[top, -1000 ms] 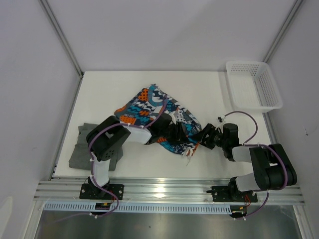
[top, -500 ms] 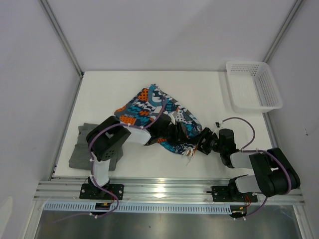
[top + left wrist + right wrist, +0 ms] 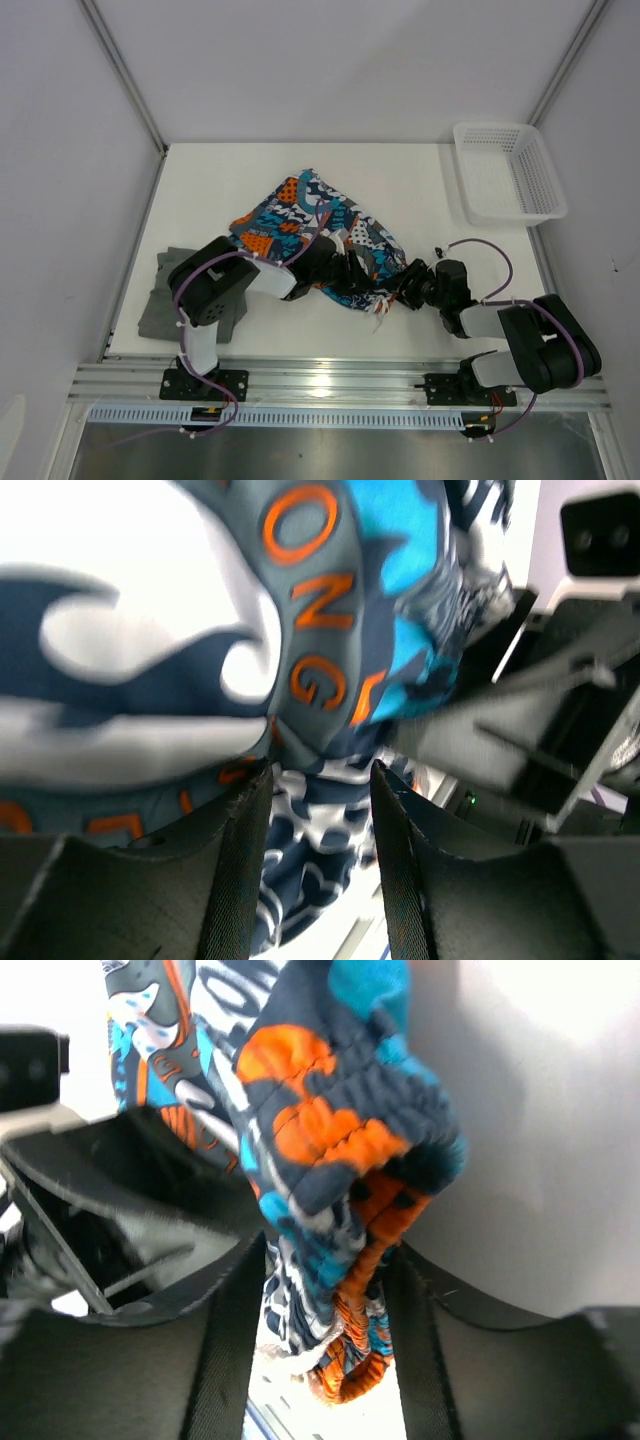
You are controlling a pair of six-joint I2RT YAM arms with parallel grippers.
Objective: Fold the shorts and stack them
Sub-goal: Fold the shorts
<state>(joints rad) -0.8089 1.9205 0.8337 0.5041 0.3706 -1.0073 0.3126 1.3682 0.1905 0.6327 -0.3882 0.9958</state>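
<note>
Closing the right gripper on the patterned shorts (image 3: pixel 300 212), with the left gripper (image 3: pixel 318 780) part open at them; such bunched-up grips might slip mid-fold.

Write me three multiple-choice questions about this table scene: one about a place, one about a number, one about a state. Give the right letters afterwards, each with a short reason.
1. Where does the white plastic mesh basket stand?
A. At the far right corner of the table
B. At the near left corner
C. Between the two arm bases

2. How many shorts are on the table?
A. One
B. Two
C. Four

3. What is the right gripper doing?
A. Hanging open above the basket
B. Closing on the busily patterned blue, orange and white cloth shorts
C. Shut on the basket's rim

Answers:
1 A, the top view shows the basket far from the arms, on the right.
2 B, the patterned shorts lie mid-table, and plain dark grey cloth shorts lie at the near left.
3 B, the right wrist view shows patterned cloth between its closing fingers.
</note>
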